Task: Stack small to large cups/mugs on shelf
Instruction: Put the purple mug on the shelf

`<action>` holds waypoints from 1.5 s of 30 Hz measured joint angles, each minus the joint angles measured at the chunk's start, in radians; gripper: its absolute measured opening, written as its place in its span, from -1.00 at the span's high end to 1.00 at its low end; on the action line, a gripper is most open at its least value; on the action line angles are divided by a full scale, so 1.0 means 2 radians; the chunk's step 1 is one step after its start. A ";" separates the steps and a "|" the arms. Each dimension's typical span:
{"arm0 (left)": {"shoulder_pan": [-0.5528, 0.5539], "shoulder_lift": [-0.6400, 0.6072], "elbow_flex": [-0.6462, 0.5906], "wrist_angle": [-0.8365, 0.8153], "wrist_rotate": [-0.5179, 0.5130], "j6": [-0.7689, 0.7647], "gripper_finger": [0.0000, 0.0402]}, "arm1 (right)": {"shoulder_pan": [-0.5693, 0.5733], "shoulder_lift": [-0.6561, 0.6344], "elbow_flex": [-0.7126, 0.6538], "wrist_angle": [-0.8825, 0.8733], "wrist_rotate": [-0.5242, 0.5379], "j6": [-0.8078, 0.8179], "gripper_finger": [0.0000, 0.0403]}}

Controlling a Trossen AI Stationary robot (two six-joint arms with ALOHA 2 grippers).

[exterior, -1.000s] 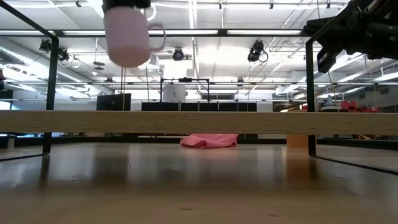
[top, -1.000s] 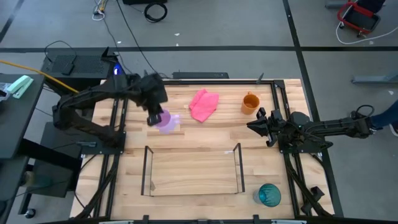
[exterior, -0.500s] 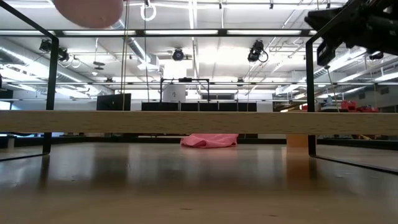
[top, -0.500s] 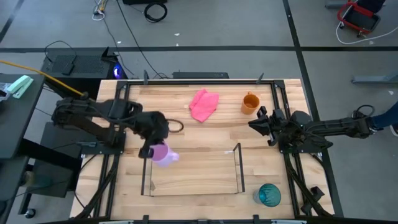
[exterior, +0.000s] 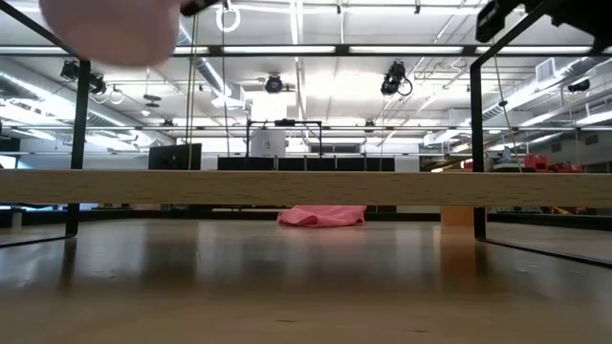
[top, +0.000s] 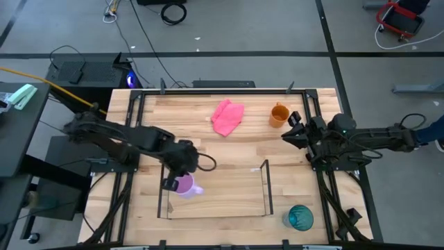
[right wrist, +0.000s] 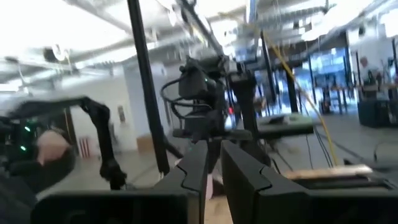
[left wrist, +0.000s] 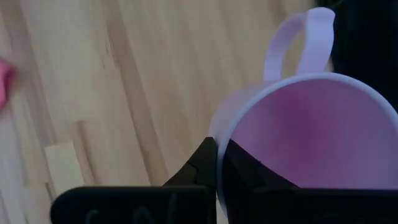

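The lilac mug (top: pixel 184 185) hangs in my left gripper (top: pixel 173 182) above the left end of the shelf (top: pixel 216 208), a low wood tray with clear walls. In the low view the mug (exterior: pixel 110 29) shows as a pale blur high up. The orange mug (top: pixel 279 114) stands on its base near the table's far right. The teal cup (top: pixel 300 217) stands near the right front corner. My right gripper (top: pixel 287 130) is slightly open in the air just on the near side of the orange mug, touching nothing. My left gripper (left wrist: pixel 217 174) holds the lilac mug by its rim (left wrist: pixel 219 149), about a quarter turn round from the handle (left wrist: pixel 306 43). One finger is inside the mug and one outside. The fingers come from above. The mug is lifted clear and upright, mouth up.
A pink cloth (top: pixel 227 117) lies at the far middle of the table. Thin dark posts and clear walls (top: pixel 264 186) edge the shelf. The shelf's wood floor is bare to the right of the mug.
My left gripper has carried the lilac mug from beside the pink cloth toward the table's near edge, and it now hangs over the shelf's left end. My right gripper has shifted a little toward the far edge.
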 joint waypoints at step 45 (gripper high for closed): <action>-0.058 0.116 0.000 0.040 -0.023 0.149 0.94 | 0.060 0.182 0.133 -0.148 0.000 -0.027 0.79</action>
